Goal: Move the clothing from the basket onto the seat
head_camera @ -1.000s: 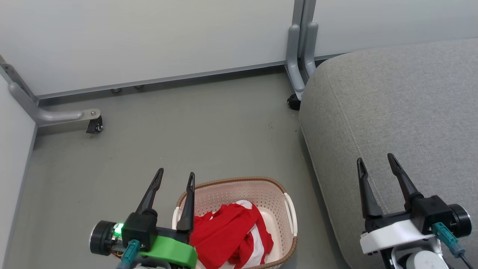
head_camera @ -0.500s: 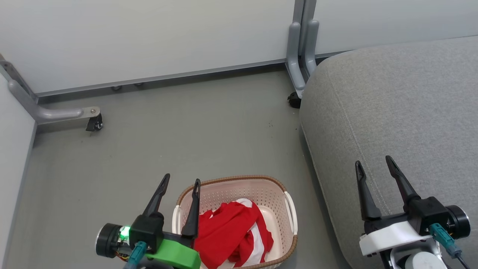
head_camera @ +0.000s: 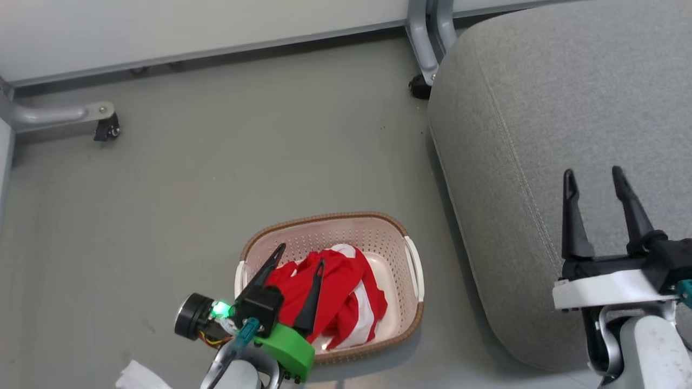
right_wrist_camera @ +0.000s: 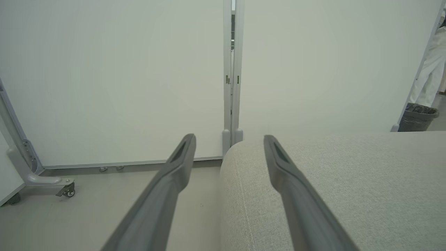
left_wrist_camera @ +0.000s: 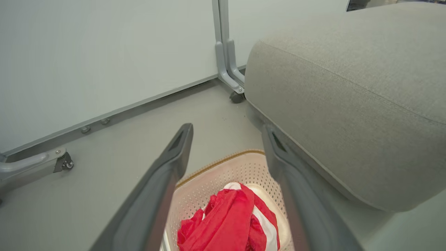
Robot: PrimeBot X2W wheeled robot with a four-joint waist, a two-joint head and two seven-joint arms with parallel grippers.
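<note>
Red clothing (head_camera: 335, 294) (left_wrist_camera: 233, 219) with white stripes lies bunched in the cream basket (head_camera: 378, 237) (left_wrist_camera: 216, 170) on the floor. My left gripper (head_camera: 301, 256) (left_wrist_camera: 228, 130) hangs open over the basket's left side, its fingers spread above the fabric with nothing between them. The large light-grey seat (head_camera: 540, 108) (left_wrist_camera: 348, 97) (right_wrist_camera: 348, 181) stands to the right of the basket. Over its near part my right gripper (head_camera: 593, 174) (right_wrist_camera: 230, 139) is open and empty.
White partition panels (right_wrist_camera: 122, 80) on grey wheeled feet (head_camera: 105, 127) (head_camera: 419, 86) close off the far side. Bare grey floor (head_camera: 243, 162) lies between them and the basket. A white scrap (head_camera: 138, 375) lies by my left arm. A person's pale trouser leg (right_wrist_camera: 430, 73) and a dark bin (right_wrist_camera: 416, 116) show beyond the panel.
The head camera has tilted down, so the whole picture shifted. My left gripper has moved right, from beside the basket's left rim to over the clothing. The right gripper has risen in the picture.
</note>
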